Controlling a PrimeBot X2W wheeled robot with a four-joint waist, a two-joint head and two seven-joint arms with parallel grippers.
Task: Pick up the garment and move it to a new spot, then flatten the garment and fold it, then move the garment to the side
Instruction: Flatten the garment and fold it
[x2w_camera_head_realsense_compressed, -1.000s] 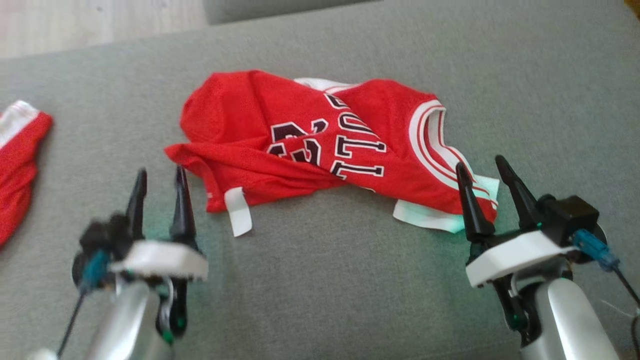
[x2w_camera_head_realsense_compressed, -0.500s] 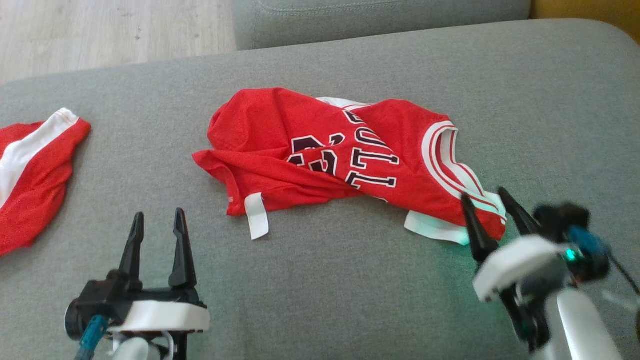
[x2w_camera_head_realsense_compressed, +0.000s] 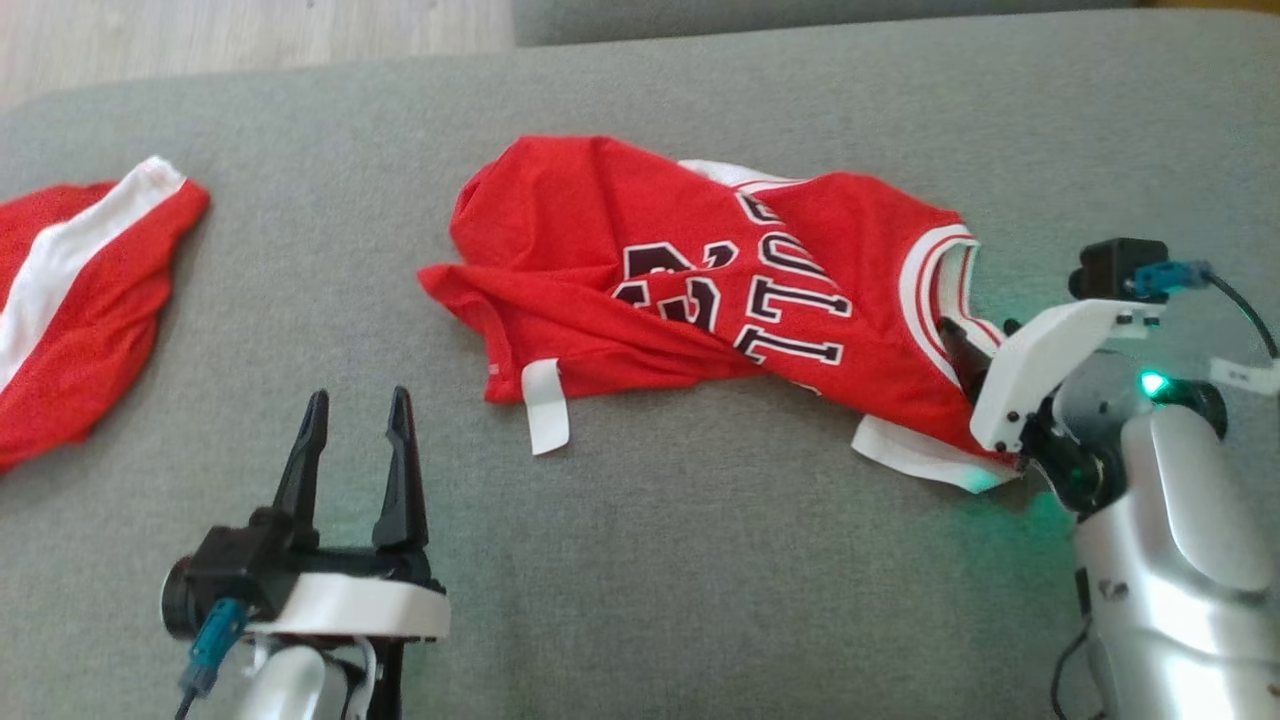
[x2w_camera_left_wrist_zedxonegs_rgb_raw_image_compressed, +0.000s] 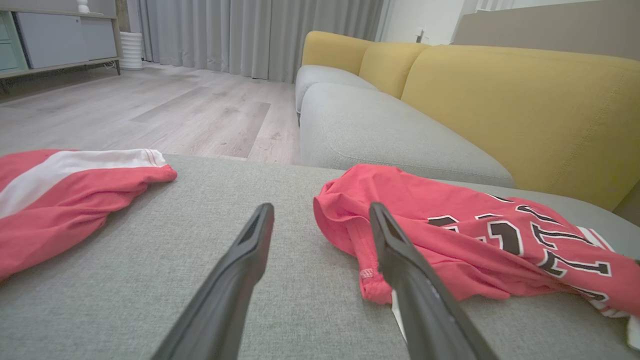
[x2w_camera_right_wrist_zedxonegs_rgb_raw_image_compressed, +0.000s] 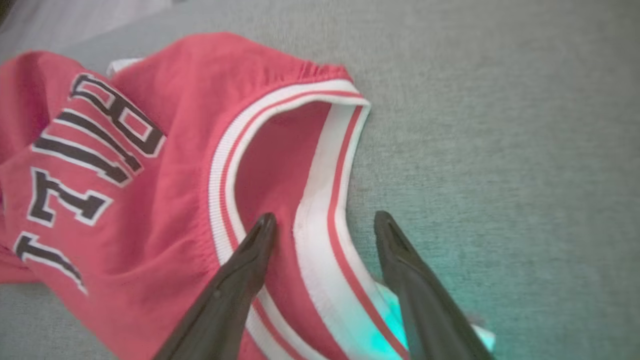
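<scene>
Seen from my head, the white mount (x2w_camera_head_realsense_compressed: 1060, 370) mostly covers my right fingertips. The wrist view shows my right gripper (x2w_camera_right_wrist_zedxonegs_rgb_raw_image_compressed: 325, 217) spread wide, with the collar band (x2w_camera_right_wrist_zedxonegs_rgb_raw_image_compressed: 320, 165) between the fingers. My left gripper (x2w_camera_head_realsense_compressed: 358, 400) is wide and empty. The crumpled red jersey (x2w_camera_head_realsense_compressed: 700, 290) lies on the grey cushion (x2w_camera_head_realsense_compressed: 650, 560) at 12 o'clock.

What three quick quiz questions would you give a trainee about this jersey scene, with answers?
1. True or false: the left gripper is shut on the red jersey.
2. In the right wrist view, what lies between the right gripper's tips? A: a zip. B: striped white trim. C: a button.
3. Fill in: the jersey lies crumpled on a ____ cushion.
Key: 1 false, it is open and apart from the jersey. 2 B. 3 grey.
</scene>
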